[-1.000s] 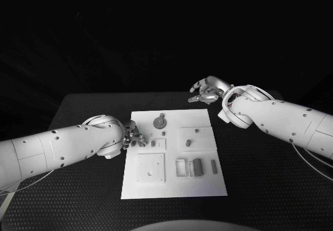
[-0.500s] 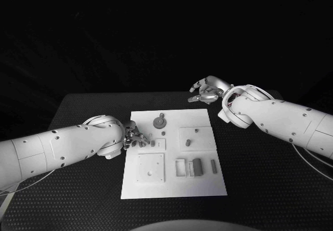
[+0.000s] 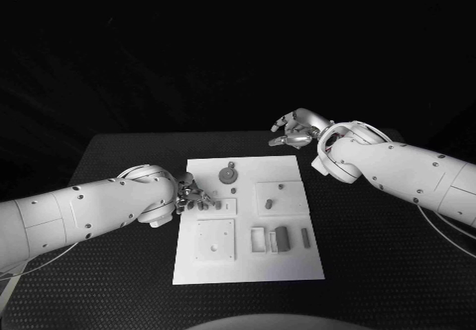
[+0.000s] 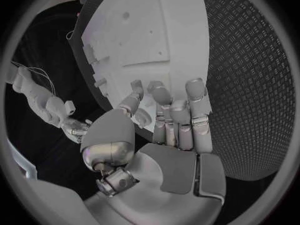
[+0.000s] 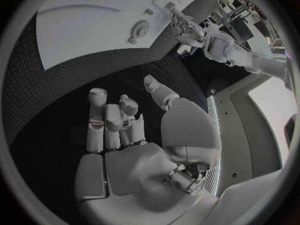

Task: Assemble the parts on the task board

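The white task board [image 3: 248, 265] lies in the middle of the black table. On it are a round disc part [image 3: 229, 175], a small peg [image 3: 269, 203], a dark block [image 3: 283, 238] and a slim piece [image 3: 305, 237]. My left hand [image 3: 193, 198] is at the board's left edge, its fingertips [image 4: 161, 92] stretched out onto the board [image 4: 150, 30] beside a small upright part [image 3: 217, 204]. I see nothing between its fingers. My right hand [image 3: 293, 130] hovers over the table beyond the board's far right corner, fingers loosely apart and holding nothing [image 5: 125, 135].
A square plate [image 3: 217, 239] and two pale frames [image 3: 260, 239] sit on the board's near half. Black ribbed table [image 3: 377, 261] surrounds the board on both sides. In the right wrist view the board [image 5: 94, 20] lies far from the palm.
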### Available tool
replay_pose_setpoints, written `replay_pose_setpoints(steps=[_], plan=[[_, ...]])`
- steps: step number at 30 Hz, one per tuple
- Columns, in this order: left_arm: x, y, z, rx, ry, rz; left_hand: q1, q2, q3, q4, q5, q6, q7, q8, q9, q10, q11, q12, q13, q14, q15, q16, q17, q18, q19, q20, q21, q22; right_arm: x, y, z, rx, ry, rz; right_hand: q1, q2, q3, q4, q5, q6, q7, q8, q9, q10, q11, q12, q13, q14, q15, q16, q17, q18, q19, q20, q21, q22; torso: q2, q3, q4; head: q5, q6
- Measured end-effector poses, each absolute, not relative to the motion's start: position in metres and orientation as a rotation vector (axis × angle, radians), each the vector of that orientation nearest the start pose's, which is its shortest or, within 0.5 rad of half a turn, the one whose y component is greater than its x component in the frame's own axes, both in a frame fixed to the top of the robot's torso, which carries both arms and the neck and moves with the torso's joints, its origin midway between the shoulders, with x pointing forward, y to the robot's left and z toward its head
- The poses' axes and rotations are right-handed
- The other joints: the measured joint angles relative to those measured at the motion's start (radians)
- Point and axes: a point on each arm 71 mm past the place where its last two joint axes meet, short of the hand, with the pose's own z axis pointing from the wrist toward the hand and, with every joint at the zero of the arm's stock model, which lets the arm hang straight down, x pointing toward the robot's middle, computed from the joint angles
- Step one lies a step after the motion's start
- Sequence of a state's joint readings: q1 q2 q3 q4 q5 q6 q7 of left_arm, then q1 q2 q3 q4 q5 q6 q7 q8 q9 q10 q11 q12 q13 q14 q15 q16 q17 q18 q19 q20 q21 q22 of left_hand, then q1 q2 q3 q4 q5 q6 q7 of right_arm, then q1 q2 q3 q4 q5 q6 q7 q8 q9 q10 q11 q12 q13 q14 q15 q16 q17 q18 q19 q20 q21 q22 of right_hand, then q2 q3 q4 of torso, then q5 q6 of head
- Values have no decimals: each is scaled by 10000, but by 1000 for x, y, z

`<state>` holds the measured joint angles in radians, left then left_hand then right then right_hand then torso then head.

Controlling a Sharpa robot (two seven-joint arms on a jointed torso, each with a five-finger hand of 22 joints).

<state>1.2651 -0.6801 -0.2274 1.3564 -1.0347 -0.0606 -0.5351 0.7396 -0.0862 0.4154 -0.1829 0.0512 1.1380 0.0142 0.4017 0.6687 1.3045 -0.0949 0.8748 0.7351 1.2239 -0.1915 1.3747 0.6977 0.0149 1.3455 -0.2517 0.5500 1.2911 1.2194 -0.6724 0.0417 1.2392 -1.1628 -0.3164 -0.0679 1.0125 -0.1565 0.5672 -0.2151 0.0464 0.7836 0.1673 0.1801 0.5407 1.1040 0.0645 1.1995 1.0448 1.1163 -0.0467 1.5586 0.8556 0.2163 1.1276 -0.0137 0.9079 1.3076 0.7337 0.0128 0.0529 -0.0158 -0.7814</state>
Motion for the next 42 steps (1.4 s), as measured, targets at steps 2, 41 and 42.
replay_pose_setpoints(steps=[2,41,42], plan=[[496,199,-260,-2688,22573,-2879,-76,-76,-63,-3,0,-1,-1,-21,10,0,0,0,0,-18,-17,0,0,0,0,0,0,0,550,-202,-166,1973,16402,7250,0,0,0,0,0,0,0,0,0,-2,2,0,0,0,0,0,0,0,0,0,0,0,0,0,-3,-7,1],[523,174,-213,-2117,18192,-7585,4369,-289,1079,-1043,22,-2431,1389,-1231,-1017,-2442,2126,-6470,-4365,-2453,2050,-3971,-1956,150,-2782,1659,-3530,-2026,551,-205,-167,2033,16408,7182,0,0,0,0,0,2,43,0,1,4,-4,0,-9,0,0,0,1,0,-19,19,0,-2,9,6,-2,-61,241],[523,170,-212,-1675,18039,-7609,4444,-312,1079,-1043,22,-2401,1359,-1231,-1039,-2411,2127,-6546,-4415,-2294,2023,-3865,-1900,141,-2610,1622,-3434,-1977,551,-205,-167,2033,16408,7183,0,0,0,0,0,3,43,0,1,4,-4,0,-9,0,0,0,1,0,-20,19,0,-2,10,6,-3,-61,246]])
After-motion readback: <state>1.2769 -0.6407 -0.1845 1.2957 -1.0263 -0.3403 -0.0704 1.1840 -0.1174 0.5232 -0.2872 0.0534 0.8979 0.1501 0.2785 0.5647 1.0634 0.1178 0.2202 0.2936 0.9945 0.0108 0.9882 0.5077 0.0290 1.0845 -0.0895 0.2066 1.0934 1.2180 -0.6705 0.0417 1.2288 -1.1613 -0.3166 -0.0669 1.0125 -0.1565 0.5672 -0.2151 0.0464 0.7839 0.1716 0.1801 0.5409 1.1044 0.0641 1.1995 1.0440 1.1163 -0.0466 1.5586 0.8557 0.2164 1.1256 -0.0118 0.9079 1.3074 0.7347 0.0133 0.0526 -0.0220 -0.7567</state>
